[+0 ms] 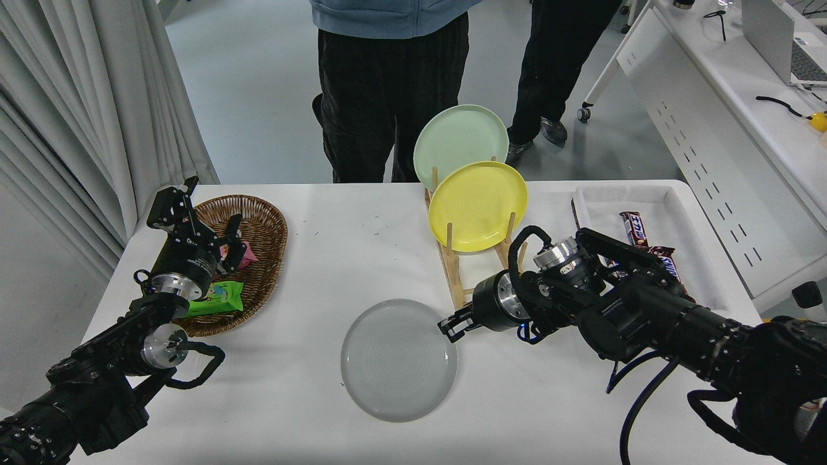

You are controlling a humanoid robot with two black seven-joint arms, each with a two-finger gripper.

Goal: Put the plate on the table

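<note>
The light grey plate (pixel 398 360) lies level at the front middle of the white table (pixel 362 258); I cannot tell whether it rests on the top or hangs just above it. My right gripper (pixel 451 327) comes in from the right and is shut on the plate's upper right rim. My left arm is parked at the lower left, with its gripper (pixel 208 208) open over a wicker basket.
A wooden rack (pixel 462 284) behind the plate holds a yellow plate (pixel 477 205) and a pale green plate (pixel 460 137). A wicker basket (pixel 261 258) with snacks stands at the left. A white tray (pixel 652 200) with chocolate bars is at the right. Two people stand at the far side.
</note>
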